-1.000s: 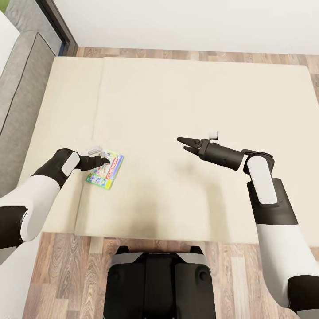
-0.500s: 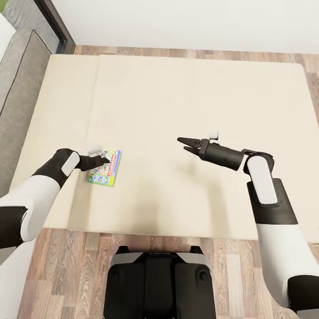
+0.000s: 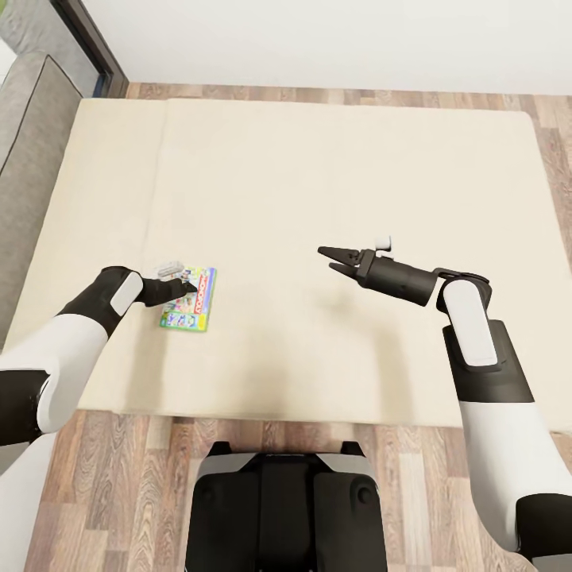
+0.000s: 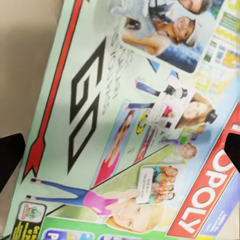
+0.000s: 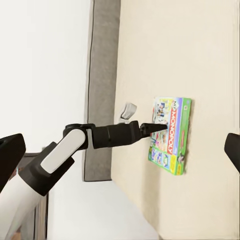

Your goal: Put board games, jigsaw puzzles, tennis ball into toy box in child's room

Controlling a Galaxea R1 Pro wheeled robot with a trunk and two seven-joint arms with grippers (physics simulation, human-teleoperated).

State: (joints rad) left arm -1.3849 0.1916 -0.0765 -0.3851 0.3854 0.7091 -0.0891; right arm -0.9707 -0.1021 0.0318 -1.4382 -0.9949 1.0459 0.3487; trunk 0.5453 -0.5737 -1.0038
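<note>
We are at the pick-up of a board game from the broad beige mattress of the bed. The flat green-edged printed cardboard Monopoly box lies face up in the left middle of the head view, near the mattress's front left part. Our left gripper reaches in over the box's left side, its tip at the box top. In the left wrist view the box lid spreads across the frame with one dark fingertip at the left edge and another at the right edge, so the fingers are spread wide, astride the lid and not yet closed on anything. From the right wrist view the left gripper reaches in from the side of the box, tip meeting the lid.

Our right gripper hovers right of centre in the head view, above bare mattress, well apart from the box, fingers parted and empty.

We judge the next move calls for getting the fingers around an edge of this thin box, since it lies flat on a soft surface; a grip across the lid alone looks likely to slip. After that comes the carry to the toy box.
</note>
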